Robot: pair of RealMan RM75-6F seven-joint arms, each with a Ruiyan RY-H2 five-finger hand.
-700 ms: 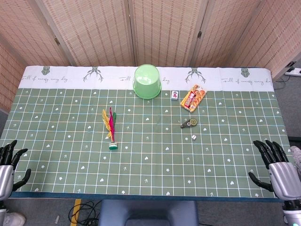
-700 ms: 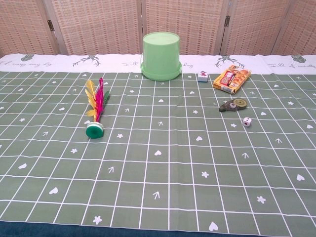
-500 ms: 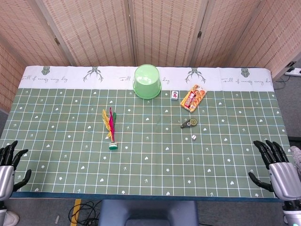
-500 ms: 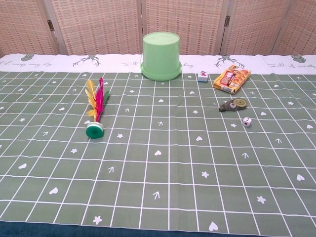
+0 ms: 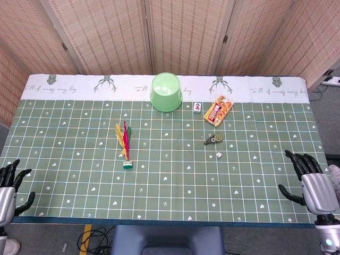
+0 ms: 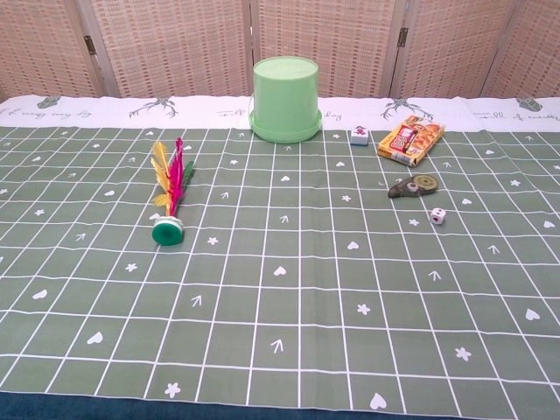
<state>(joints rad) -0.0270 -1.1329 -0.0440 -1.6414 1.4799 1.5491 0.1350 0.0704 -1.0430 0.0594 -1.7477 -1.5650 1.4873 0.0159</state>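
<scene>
At the near left corner of the table, I am keeping my left hand released, fingers apart and gripping nothing; the feathered shuttlecock is lying well apart to its right. In front and to the right of the upturned green bucket, the tape dispenser and the small die are lying well left of my right hand, which is hovering spread and empty at the near right edge.

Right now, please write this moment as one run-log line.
left hand: open, table edge | right hand: open, nearest dice | bucket: upside down
</scene>
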